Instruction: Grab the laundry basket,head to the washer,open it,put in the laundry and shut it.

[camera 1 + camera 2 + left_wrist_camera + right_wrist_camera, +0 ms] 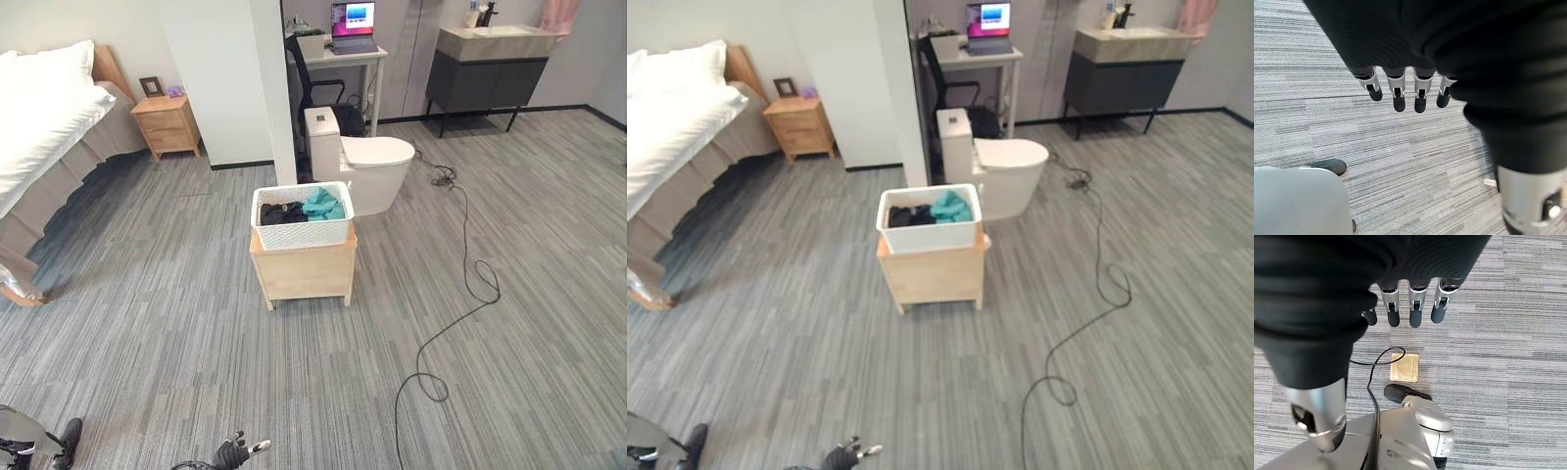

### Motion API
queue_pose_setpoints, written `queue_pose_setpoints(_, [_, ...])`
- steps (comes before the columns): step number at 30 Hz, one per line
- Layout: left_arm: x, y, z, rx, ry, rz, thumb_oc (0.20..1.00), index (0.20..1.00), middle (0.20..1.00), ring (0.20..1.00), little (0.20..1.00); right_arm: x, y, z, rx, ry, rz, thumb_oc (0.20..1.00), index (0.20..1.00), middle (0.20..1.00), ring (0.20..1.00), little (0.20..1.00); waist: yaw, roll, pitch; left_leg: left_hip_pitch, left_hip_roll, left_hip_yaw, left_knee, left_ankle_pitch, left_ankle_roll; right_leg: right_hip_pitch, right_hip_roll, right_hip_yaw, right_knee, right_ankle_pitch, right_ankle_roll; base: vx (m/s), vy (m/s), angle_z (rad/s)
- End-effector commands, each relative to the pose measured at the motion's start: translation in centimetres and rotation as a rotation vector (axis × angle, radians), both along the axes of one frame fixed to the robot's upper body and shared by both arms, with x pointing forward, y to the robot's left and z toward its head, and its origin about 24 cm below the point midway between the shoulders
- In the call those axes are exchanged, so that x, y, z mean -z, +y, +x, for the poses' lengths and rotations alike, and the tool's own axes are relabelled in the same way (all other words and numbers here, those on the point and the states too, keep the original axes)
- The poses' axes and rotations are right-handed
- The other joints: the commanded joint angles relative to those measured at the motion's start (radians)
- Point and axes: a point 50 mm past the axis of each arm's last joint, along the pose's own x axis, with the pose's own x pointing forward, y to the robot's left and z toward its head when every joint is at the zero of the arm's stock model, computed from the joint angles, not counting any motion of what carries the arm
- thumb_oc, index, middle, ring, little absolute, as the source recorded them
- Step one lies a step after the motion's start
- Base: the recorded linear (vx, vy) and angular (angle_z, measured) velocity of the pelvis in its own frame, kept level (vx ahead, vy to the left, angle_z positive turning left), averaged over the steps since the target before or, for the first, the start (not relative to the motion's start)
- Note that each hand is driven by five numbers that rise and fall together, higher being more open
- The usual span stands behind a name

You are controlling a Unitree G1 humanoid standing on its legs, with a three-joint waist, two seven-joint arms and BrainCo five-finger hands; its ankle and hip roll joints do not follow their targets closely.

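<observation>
Ahead of me, a white laundry basket (302,231) sits on a low wooden stand (304,269), with dark and teal laundry (321,205) inside it. A white toilet (367,162) stands just behind the stand; a bed (44,113) and a nightstand (168,123) lie to my left. My left hand (1405,88) hangs over the grey floor (549,294), fingers straight and relaxed, holding nothing. My right hand (1410,303) hangs likewise, empty, above a small brass floor-socket cover.
</observation>
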Motion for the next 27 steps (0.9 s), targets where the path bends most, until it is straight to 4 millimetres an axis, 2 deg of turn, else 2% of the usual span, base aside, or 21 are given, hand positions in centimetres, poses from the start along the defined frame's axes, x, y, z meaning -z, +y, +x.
queue_pose_setpoints(1, [-0.11, 0.02, 1.12, 0.025, -0.014, 0.019, 1.000, 1.000, 1.000, 1.000, 1.000, 0.08, 0.22, -0.74, -0.012, 0.053, 0.006, 1.000, 1.000, 1.000, 1.000, 1.000, -0.006, -0.054, -0.031, -0.037, 0.039, -0.023, -0.013, -0.014, -0.045, 0.004, -0.136, 0.013, 0.008, 0.006, 0.121, 0.00, 0.000, 0.00])
queue_pose_setpoints(21, [-0.13, 0.46, 1.13, 0.006, -0.007, 0.016, 1.000, 1.000, 1.000, 1.000, 1.000, 0.04, 0.17, -0.26, -0.018, 0.045, 0.019, 1.000, 1.000, 1.000, 1.000, 1.000, -0.006, -0.053, -0.026, -0.029, 0.049, -0.014, -0.013, -0.012, -0.049, 0.005, -0.130, 0.020, 0.008, 0.007, 0.118, 0.00, -0.012, -0.01])
queue_pose_setpoints(25, [-0.10, 0.74, 1.01, -0.012, 0.002, 0.020, 1.000, 1.000, 1.000, 1.000, 1.000, 0.01, 0.05, -0.22, -0.029, 0.052, 0.022, 1.000, 1.000, 1.000, 1.000, 1.000, -0.003, -0.051, -0.015, -0.026, 0.063, -0.014, -0.013, -0.003, -0.056, 0.009, -0.122, 0.021, 0.008, 0.000, 0.109, 0.00, -0.082, -0.01])
queue_pose_setpoints(27, [-0.07, 0.82, 0.89, -0.015, 0.007, 0.025, 1.000, 1.000, 1.000, 1.000, 1.000, -0.03, -0.07, 0.04, -0.030, 0.044, 0.018, 1.000, 1.000, 1.000, 1.000, 1.000, 0.000, -0.050, -0.003, -0.028, 0.081, -0.016, -0.013, 0.011, -0.071, 0.010, -0.110, 0.017, 0.008, -0.006, 0.099, 0.00, -0.121, 0.01])
